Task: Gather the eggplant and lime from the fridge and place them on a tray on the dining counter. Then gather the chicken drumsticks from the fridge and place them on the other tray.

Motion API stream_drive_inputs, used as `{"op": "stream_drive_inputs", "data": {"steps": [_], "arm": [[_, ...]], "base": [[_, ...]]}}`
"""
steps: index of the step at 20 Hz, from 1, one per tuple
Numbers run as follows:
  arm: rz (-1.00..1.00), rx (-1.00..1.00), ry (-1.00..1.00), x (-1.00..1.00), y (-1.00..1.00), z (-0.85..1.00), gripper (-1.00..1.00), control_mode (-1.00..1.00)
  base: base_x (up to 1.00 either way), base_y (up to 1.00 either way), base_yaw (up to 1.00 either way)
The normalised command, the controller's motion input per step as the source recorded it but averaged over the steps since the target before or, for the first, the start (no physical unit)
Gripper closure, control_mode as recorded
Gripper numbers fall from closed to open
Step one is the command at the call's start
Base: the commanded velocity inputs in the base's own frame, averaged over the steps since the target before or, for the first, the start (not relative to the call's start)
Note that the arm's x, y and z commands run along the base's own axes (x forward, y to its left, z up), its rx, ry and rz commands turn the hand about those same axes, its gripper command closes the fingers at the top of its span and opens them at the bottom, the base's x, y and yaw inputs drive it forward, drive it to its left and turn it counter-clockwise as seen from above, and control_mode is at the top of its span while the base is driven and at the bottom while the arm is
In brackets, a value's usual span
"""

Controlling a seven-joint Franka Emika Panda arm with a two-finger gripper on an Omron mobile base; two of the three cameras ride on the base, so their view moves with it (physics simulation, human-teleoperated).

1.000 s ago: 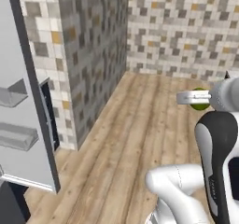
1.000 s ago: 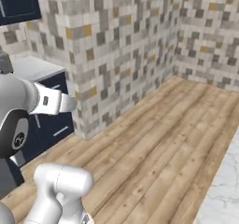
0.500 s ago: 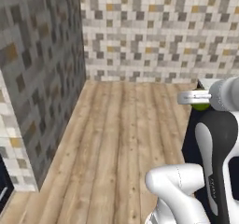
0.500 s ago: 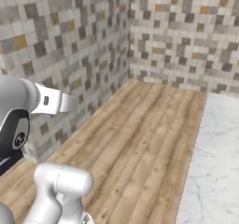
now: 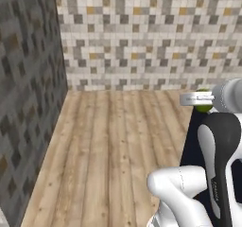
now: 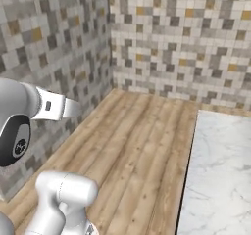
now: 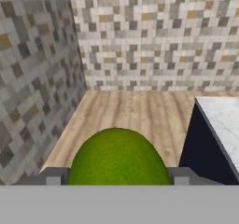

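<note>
Nearest to me, I see the fingers [image 7: 56,176] pinching the green lime [image 7: 116,158] from both sides, carried above the wooden floor [image 7: 135,113]. Just right of it, the white marble counter [image 7: 223,120] shows its near corner over a dark front. Farther off, mosaic-tiled walls [image 7: 154,36] meet in a corner.

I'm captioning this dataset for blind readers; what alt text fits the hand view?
A green lime sits clamped between the gripper's two grey fingertips at the bottom of the picture. Beyond it a wooden floor runs to mosaic-tiled walls, with the corner of a white marble counter on a dark base at right.
</note>
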Motion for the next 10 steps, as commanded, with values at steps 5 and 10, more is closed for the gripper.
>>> {"op": "stream_drive_inputs", "data": {"steps": [5, 10], "arm": [[0.00, 0.00, 0.00, 0.00, 0.00, 0.00, 1.00, 1.00], [0.00, 0.00, 0.00, 0.00, 0.00, 0.00, 1.00, 1.00]], "base": [[0.90, 0.00, -0.18], [0.87, 0.00, -0.14]]}}
